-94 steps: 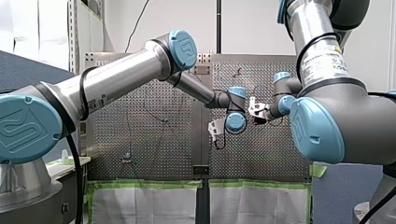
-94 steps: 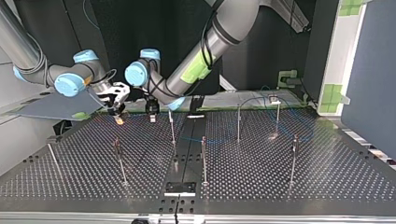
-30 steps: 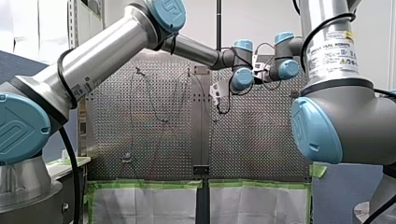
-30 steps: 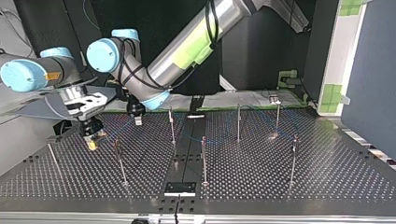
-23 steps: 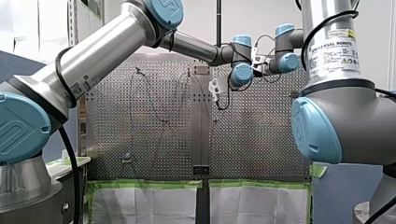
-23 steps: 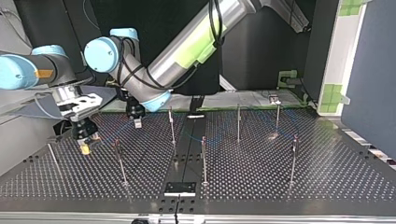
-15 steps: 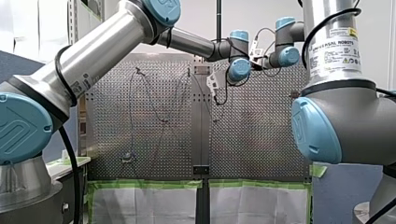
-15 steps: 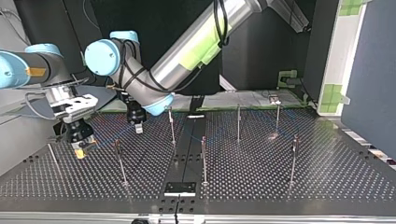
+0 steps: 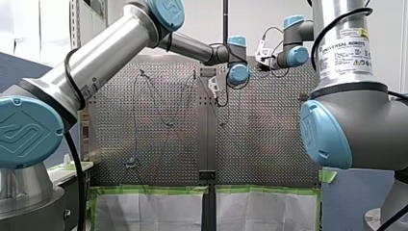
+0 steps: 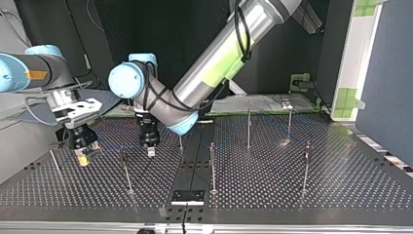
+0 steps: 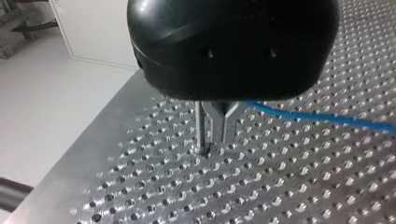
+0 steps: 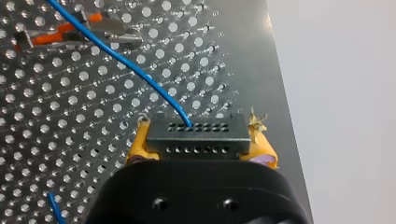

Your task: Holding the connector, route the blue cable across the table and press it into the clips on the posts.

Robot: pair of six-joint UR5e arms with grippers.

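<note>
My right gripper (image 12: 196,148) pinches a dark grey connector block (image 12: 196,133) by its two short ends between yellow pads (image 12: 137,144). The block's pierced face is turned toward the wrist camera. In the top view this gripper (image 10: 84,158) hangs just above the perforated metal table (image 10: 272,195), near that view's left edge. A thin blue cable (image 12: 126,63) leaves one hole of the block and runs off over the table.

My left gripper (image 11: 222,137) points straight down just beside a slim metal post (image 11: 200,126). Its metal fingers (image 11: 229,123) are drawn close together. The cable (image 11: 317,119) comes in to them from one side, and they seem to nip it, though the black housing hides the contact. In the top view this gripper (image 10: 151,150) stands between two of the posts, well apart from the connector.

The connector is the rigid part and the right place to grip. Its flat ends give the pads a firm seat, and it looks light enough that a modest squeeze should hold it. The cable I judge to be light, limp and a little springy. It will sag, curl back and slide through smooth metal fingers. It may kink or strain where it enters the block if pulled hard sideways. Guiding it close to each clip, with little slack, should make pressing it in easier.
</note>
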